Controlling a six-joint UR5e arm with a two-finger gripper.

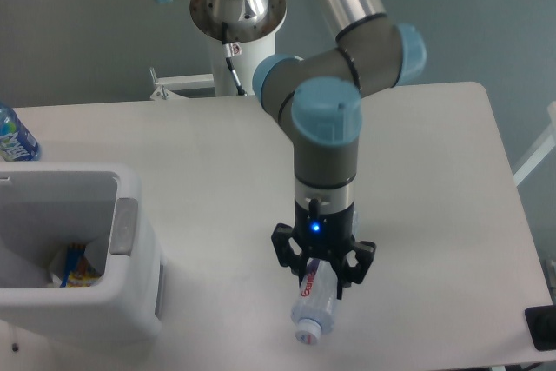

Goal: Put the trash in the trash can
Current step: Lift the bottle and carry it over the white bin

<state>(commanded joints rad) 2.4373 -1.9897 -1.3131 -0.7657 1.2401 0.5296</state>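
Note:
A slim clear plastic bottle [314, 300] with a red-and-white label is the trash I see; it hangs tilted, cap end down, toward the table's front edge. My gripper [321, 274] points down and is shut around its middle, with a blue light glowing on the wrist above. The trash can [129, 200], a big white boxy bin with a grey patch on its rim side, stands at the front left, well to the left of the gripper. Some colourful wrapper [75, 268] lies inside the bin.
A bottle with a blue label [14, 135] stands at the far left edge behind the bin. The arm's white base post [243, 58] rises behind the table. A black object [542, 327] sits at the front right corner.

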